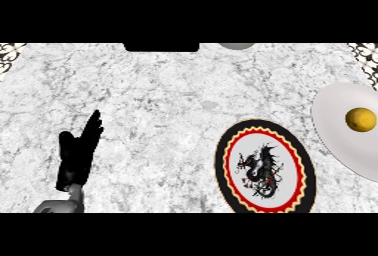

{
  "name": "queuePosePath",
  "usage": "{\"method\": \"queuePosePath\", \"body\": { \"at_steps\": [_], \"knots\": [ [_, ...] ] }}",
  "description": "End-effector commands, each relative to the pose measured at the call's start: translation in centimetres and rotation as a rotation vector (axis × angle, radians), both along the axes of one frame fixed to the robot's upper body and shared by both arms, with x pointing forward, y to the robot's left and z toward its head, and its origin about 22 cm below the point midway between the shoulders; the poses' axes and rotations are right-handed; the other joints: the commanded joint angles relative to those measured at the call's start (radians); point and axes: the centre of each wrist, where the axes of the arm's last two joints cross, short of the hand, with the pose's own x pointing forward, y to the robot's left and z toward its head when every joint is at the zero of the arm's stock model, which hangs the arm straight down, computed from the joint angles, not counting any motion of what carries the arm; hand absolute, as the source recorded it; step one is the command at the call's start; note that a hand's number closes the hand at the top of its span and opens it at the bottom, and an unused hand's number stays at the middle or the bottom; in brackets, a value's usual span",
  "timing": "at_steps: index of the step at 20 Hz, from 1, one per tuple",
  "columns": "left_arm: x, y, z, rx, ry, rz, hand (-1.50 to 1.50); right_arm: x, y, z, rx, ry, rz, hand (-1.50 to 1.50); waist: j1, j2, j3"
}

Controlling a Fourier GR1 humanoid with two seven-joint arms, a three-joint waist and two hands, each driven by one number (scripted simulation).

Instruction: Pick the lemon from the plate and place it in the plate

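Across the whole view, a counter (170, 100) of white and grey stone is spread out, and thin dark cracks are seen all over its top.

A dragon plate (235, 150) is laid on the counter, low down and to the right of the middle. It is ringed in black on the outside, then in red with a wavy yellow edge. A black dragon is painted on its white middle. Its lowest part is cut off at the bottom of the view.

A white plate (336, 145) is set at the right edge, a bit higher up and just beside the dragon plate. Only part of it is shown, since the rest is cut off by the edge. The two plates look to be kept apart by a thin strip of counter.

The left hand (77, 152) is seen low on the left, well apart from both plates. It is black, and its fingers are held straight and close together, pointing up. It is open, and nothing is held in it. A bit of grey arm (55, 206) is shown below it.

A black block (161, 47) is seen at the top edge, near the middle.

The lemon (361, 119) is found on the white plate, in its upper part, close to the right edge. It is small, round and yellow.
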Motion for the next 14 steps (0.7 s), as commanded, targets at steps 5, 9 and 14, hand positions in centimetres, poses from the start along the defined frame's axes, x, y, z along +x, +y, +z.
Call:
{"method": "queuePosePath", "body": {
  "at_steps": [5,9,14],
  "knots": [
    [0.4,-1.0,-2.2,0.019,0.009,-0.011,0.0,-1.2,-0.4,-1.7,-0.029,0.013,-0.061,-1.5,0.002,0.003,0.001],
    [-1.5,1.2,-1.4,-0.018,0.005,-0.012,0.0,-0.9,-1.0,-0.4,-0.055,0.062,-0.093,-1.5,0.004,0.0,0.0],
    [-0.3,0.7,0.0,0.001,0.003,-0.012,0.0,-2.0,-1.9,-0.6,-0.08,0.088,-0.118,-1.5,0.007,0.002,0.001]
  ]
}}
